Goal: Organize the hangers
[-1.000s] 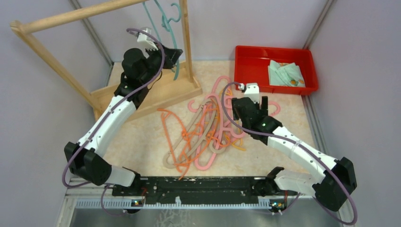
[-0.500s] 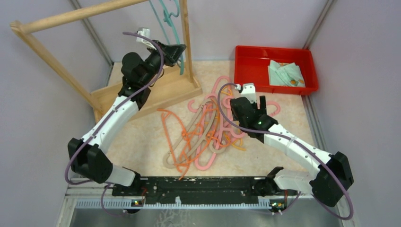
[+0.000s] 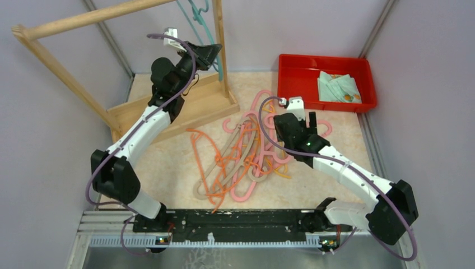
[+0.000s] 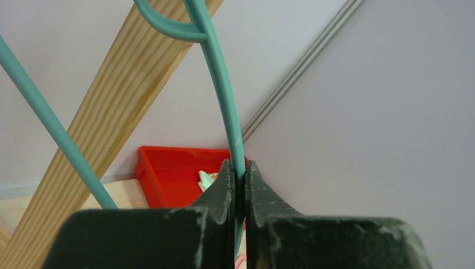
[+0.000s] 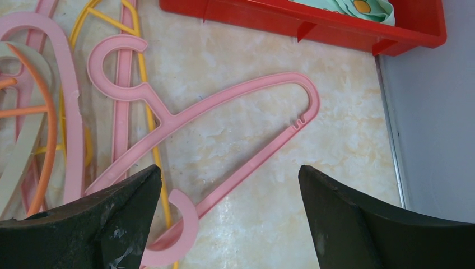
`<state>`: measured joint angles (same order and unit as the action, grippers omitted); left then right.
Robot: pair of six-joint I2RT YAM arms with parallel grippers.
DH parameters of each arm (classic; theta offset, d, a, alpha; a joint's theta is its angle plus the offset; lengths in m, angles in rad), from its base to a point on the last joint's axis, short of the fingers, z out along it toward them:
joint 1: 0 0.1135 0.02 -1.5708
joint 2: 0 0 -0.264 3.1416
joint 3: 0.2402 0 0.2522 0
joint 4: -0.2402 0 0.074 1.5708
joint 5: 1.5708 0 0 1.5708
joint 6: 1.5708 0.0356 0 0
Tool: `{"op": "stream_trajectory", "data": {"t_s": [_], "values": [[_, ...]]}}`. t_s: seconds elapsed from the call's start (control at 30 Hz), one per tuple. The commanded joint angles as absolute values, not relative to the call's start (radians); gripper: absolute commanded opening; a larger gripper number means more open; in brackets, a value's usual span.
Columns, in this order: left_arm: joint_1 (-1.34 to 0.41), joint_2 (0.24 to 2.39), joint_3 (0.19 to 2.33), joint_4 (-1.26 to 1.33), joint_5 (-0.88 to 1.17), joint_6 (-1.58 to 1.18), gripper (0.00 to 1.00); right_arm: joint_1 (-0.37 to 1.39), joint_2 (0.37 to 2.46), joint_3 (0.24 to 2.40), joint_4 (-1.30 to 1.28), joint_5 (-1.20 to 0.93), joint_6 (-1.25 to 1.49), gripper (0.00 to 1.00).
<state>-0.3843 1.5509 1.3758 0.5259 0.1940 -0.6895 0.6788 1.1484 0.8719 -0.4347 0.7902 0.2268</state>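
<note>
My left gripper [image 3: 213, 52] is raised beside the wooden rack's right post and is shut on a teal hanger [image 4: 224, 89], whose thin bar runs up between the black fingers [image 4: 225, 185]. The teal hanger [image 3: 197, 19] reaches up toward the pole at the top of the overhead view. A tangled pile of pink, orange, beige and yellow hangers [image 3: 241, 157] lies mid-table. My right gripper [image 3: 310, 124] hovers open over the pile's right edge, above a pink hanger [image 5: 224, 117] lying flat on the table.
The wooden rack [image 3: 185, 112] stands at the back left, its pole [image 3: 84, 19] slanting overhead. A red bin [image 3: 291, 78] holding folded cloth [image 3: 339, 87] sits at the back right. Pale grey walls close in on both sides.
The left arm has lifted and stretched toward the back, carrying the teal hanger higher along the rack's post. The right arm has barely shifted.
</note>
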Motion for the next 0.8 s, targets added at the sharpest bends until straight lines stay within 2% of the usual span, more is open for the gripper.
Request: {"op": "stream_trajectory", "data": {"t_s": [0.0,0.3,0.63,0.77], "values": [[-0.378,1.574,1.427,0.648,0.194,-0.734,0.0,0.664,1.132,0.916,-0.408,0.804,0.215,0.93],[-0.365,1.634,1.514,0.632,0.167,-0.791,0.0,0.649,1.148,0.933,-0.412,0.784,0.201,0.93],[-0.358,1.689,1.59,0.334,0.137,-0.946,0.0,0.642,1.156,0.948,-0.432,0.772,0.201,0.93],[-0.351,1.733,1.621,0.285,0.217,-1.001,0.12,0.64,1.158,0.942,-0.436,0.766,0.203,0.94]]}}
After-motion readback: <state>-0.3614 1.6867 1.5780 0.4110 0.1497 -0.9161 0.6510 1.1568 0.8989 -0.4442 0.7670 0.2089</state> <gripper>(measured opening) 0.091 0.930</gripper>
